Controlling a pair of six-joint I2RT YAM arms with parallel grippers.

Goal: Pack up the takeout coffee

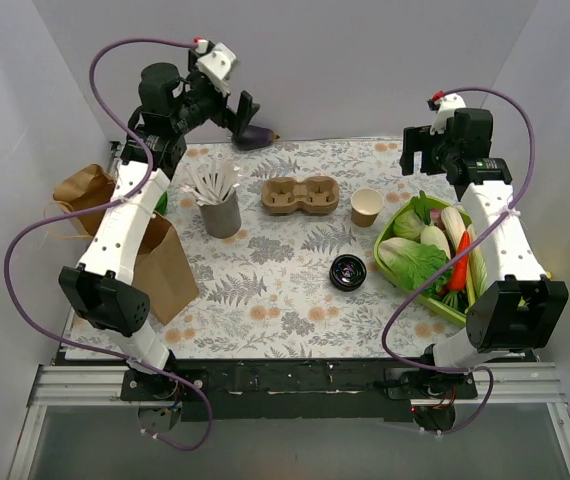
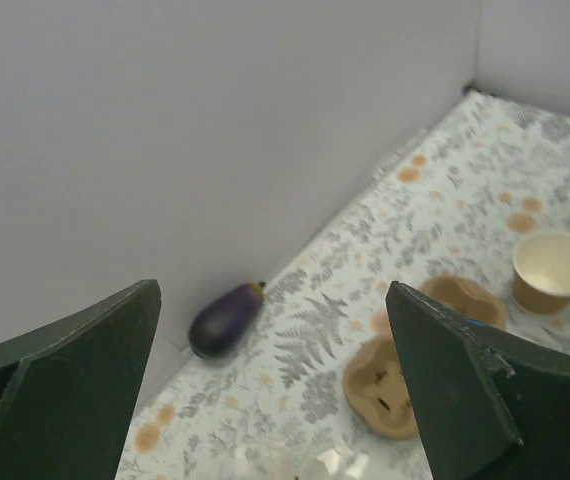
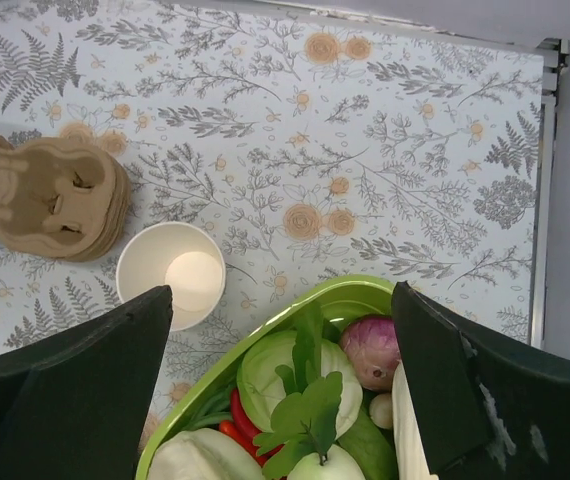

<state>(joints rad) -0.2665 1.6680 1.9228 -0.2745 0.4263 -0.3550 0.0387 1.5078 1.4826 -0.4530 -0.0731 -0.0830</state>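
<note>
The takeout coffee, a small tan paper cup [image 1: 366, 207], stands upright and empty on the floral cloth, right of the brown two-well carrier [image 1: 301, 195]. The cup also shows in the right wrist view [image 3: 171, 286] and the left wrist view [image 2: 556, 271]. The carrier shows in the right wrist view [image 3: 50, 198] and the left wrist view [image 2: 390, 380]. My left gripper [image 1: 246, 112] is open and empty, raised at the back left. My right gripper [image 1: 415, 155] is open and empty, raised above the back right, over the basket's far end.
A green basket [image 1: 388, 225] of vegetables sits at the right. A grey cup of white sticks [image 1: 221, 213] stands left of the carrier. A black round lid [image 1: 347, 272] lies mid-table. A brown paper bag [image 1: 155, 260] lies left. An eggplant [image 1: 257, 135] rests by the back wall.
</note>
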